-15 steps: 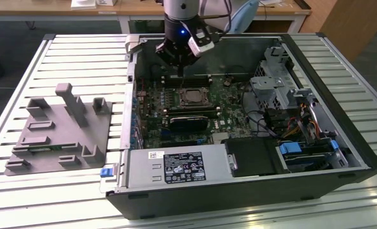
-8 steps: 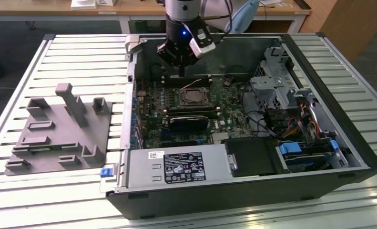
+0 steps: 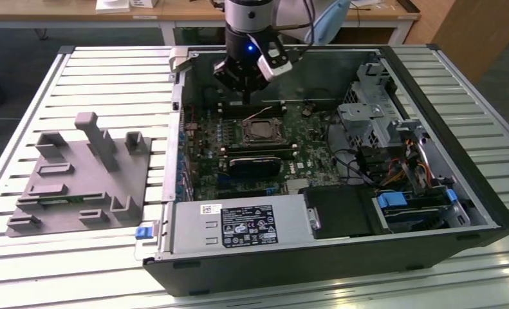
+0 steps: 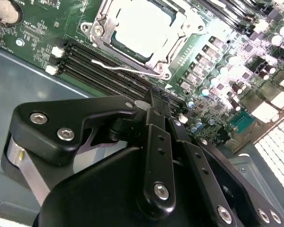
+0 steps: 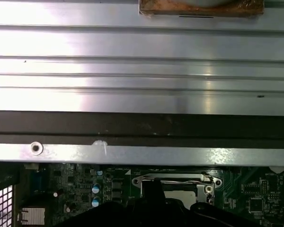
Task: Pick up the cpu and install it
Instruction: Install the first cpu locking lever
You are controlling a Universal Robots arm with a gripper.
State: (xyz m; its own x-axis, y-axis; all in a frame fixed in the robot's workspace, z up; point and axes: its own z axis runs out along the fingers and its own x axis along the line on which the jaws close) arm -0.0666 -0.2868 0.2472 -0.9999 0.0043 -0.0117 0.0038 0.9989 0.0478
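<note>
My gripper [image 4: 154, 101] is matt black, its links smooth and pinned with bright steel screw heads. The cpu [image 4: 144, 26] wears a dull silver-grey metal top inside the socket's [image 4: 173, 52] shiny bare metal frame. The circuit board [image 3: 207, 138] is glossy green. The grey tray [image 3: 78, 174] looks like matt plastic. The slatted table [image 3: 108, 77] is brushed, reflective metal. The computer case [image 3: 323, 264] has matt black walls.

computer case [image 3: 460, 193]: 1 | green circuit board [image 3: 237, 138]: 1 | socket [image 3: 261, 132]: 1 | grey tray [image 3: 74, 187]: 1 | arm [image 3: 249, 45]: 1
</note>
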